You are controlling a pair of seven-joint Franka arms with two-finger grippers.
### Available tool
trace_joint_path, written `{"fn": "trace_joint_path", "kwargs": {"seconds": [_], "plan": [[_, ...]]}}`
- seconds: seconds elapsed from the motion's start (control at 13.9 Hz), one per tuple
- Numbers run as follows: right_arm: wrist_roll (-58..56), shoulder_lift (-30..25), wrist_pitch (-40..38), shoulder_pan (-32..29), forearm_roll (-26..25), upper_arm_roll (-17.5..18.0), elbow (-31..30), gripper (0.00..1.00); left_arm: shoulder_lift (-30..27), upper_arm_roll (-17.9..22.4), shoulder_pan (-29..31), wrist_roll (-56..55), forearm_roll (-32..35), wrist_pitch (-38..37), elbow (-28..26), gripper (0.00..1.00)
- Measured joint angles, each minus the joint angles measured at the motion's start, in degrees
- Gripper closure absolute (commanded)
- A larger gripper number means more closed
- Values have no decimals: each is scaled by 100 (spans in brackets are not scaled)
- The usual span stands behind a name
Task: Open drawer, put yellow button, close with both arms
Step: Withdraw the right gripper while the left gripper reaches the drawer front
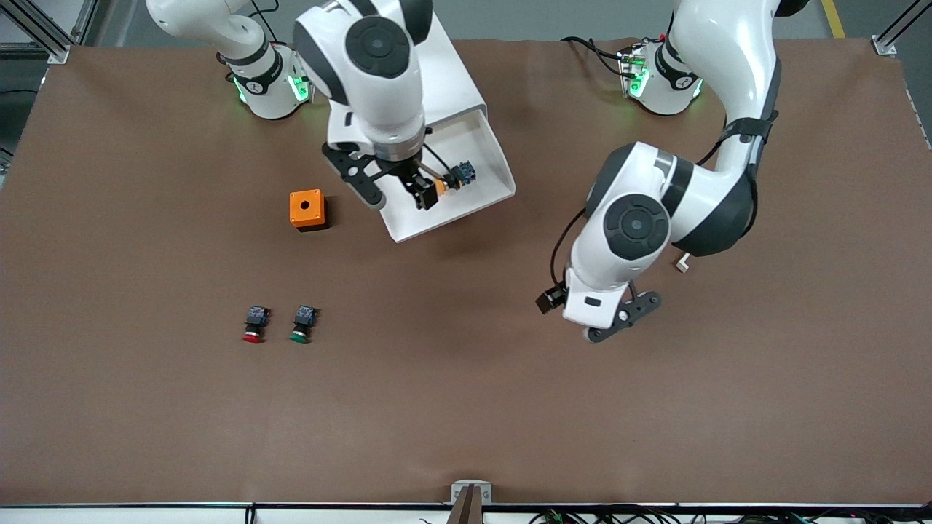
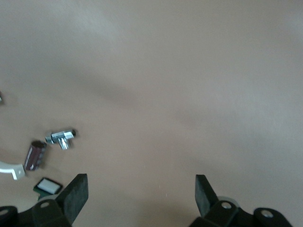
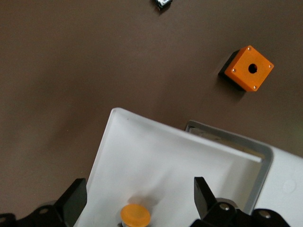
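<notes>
The drawer (image 1: 486,149) stands pulled out of the white cabinet (image 1: 453,69), which my right arm mostly hides. The yellow button (image 1: 453,178) lies on its side inside the drawer. My right gripper (image 1: 400,198) hangs open high above the drawer. In the right wrist view the yellow cap (image 3: 135,215) shows between the wide-apart fingers of the right gripper (image 3: 139,189), touching neither, on the drawer floor (image 3: 156,151). My left gripper (image 1: 617,326) is open and empty over bare table toward the left arm's end; it also shows in the left wrist view (image 2: 141,187).
An orange box with a hole (image 1: 306,209) stands beside the drawer toward the right arm's end, also in the right wrist view (image 3: 249,67). A red-capped button (image 1: 254,324) and a green-capped button (image 1: 302,324) lie nearer the front camera. Small parts (image 2: 60,138) lie by the left gripper.
</notes>
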Motion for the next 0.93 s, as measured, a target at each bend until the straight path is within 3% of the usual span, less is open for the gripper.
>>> {"fn": "trace_joint_path", "kwargs": {"seconds": [0.36, 0.93], "plan": [[-2314, -329, -540, -1033, 0, -27, 46, 0, 0, -599, -101, -5, 0, -36, -63, 1], [-5215, -576, -1065, -2543, -2, -47, 62, 0, 0, -655, -780, -540, 0, -73, -89, 1]]}}
